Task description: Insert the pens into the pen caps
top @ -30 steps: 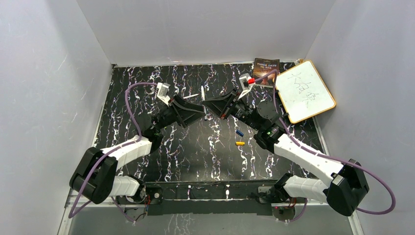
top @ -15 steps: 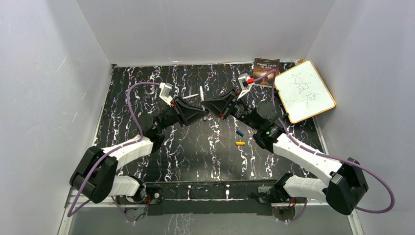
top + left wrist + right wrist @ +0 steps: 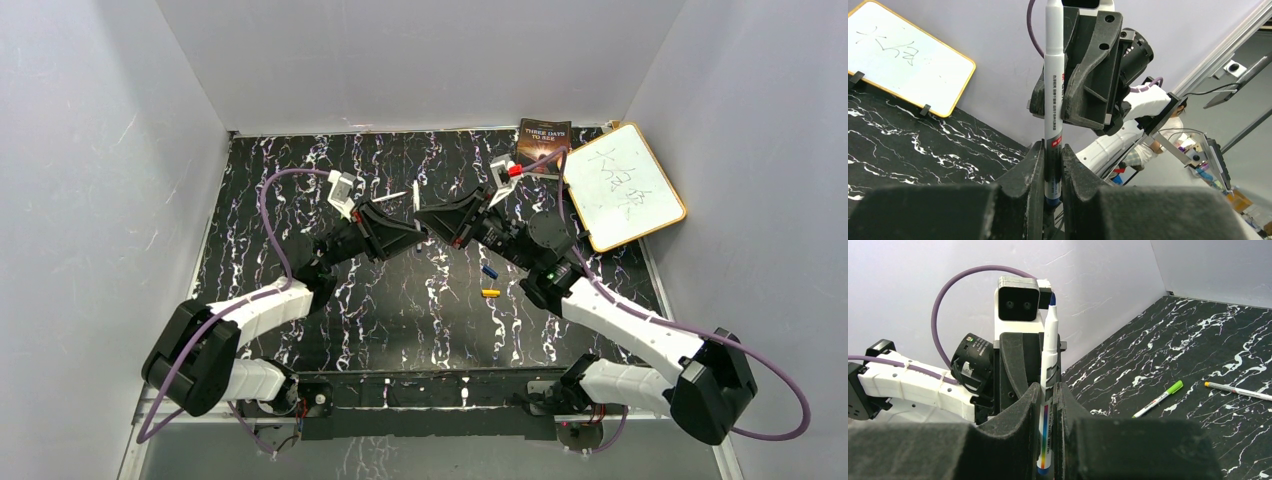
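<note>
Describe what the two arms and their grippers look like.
The left arm and right arm have white links and black joints, each trailed by a purple cable. The left gripper and right gripper are matte black, with white camera blocks behind.

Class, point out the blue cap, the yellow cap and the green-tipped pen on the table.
blue cap (image 3: 489, 271): top view, its middle.
yellow cap (image 3: 490, 293): top view, its middle.
green-tipped pen (image 3: 1154, 402): right wrist view, white barrel.
</note>
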Available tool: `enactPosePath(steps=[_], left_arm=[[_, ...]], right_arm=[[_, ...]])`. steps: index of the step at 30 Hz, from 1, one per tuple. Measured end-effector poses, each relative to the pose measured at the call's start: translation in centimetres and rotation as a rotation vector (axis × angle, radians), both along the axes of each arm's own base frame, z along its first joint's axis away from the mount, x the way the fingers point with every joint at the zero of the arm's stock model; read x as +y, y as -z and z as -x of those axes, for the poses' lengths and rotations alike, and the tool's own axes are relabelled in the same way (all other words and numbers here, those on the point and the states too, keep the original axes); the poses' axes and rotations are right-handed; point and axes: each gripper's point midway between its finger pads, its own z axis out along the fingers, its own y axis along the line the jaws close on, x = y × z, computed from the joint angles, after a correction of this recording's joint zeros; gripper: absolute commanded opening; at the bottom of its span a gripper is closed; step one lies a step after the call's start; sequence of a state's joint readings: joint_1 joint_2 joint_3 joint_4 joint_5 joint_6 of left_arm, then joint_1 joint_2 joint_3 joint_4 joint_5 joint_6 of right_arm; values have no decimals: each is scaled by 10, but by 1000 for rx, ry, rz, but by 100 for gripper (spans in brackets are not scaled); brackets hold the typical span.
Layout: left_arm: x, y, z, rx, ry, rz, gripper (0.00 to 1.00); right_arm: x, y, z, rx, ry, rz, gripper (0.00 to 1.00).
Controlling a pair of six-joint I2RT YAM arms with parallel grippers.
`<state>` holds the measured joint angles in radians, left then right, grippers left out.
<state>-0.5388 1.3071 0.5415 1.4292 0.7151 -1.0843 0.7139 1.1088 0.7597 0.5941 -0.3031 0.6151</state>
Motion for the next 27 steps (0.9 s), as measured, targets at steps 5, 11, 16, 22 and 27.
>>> enactPosePath(steps=[5, 11, 16, 22, 27], left_arm=[[0, 1, 5, -41, 14, -18, 0], [5, -1, 13, -159, -8, -89, 0], [11, -17, 16, -279, -60, -169, 0], [13, -1, 11, -299, -83, -303, 0], [12, 28, 9, -242, -52, -394, 0]], right_arm=[[-3, 1, 5, -2, 3, 7, 16], [-22, 0, 3, -23, 98, 44, 36], [-58, 17, -8, -13, 285, 135, 45], [-92, 95, -46, 161, 520, 433, 43], [-117, 176, -75, 309, 595, 781, 39]])
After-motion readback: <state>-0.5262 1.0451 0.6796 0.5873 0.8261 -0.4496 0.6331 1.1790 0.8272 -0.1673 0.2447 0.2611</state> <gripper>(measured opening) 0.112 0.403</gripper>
